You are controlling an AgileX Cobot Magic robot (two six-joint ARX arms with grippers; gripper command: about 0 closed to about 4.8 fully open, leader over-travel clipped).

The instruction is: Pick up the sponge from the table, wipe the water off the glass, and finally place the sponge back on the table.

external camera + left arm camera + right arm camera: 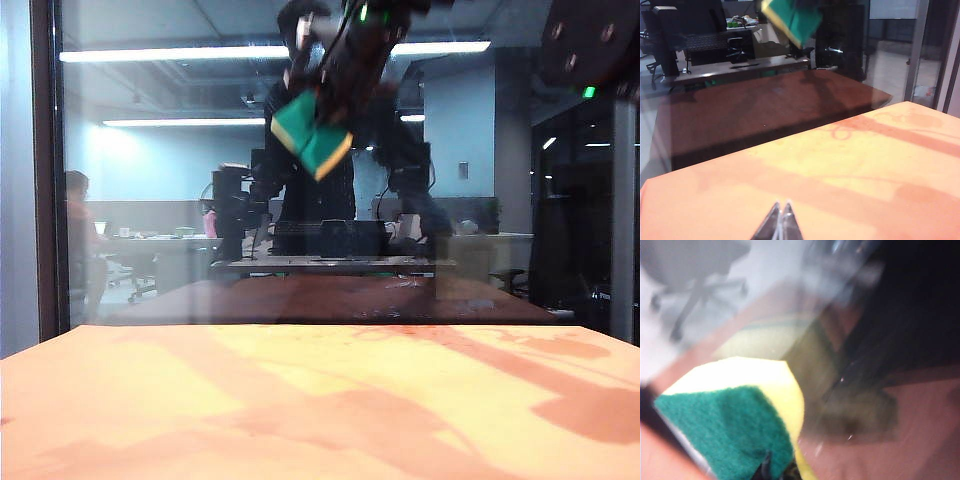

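Right gripper [335, 90]: clenching the sponge [311, 137] against the glass [150, 200], upper centre.
Sponge: probably light, squashy; best pinched across its edges.
Left gripper [781, 222]: pinched empty, low over the table [840, 185].

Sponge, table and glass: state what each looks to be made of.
Sponge: coarse dark green scouring fibre bonded to pale yellow foam, matte; pinched in the shut right gripper, raised at the glass.
Table: smooth matte orange-tan top, perhaps laminate.
Glass: clear glossy pane, mirroring the room.
Left gripper: shut, low over the table.
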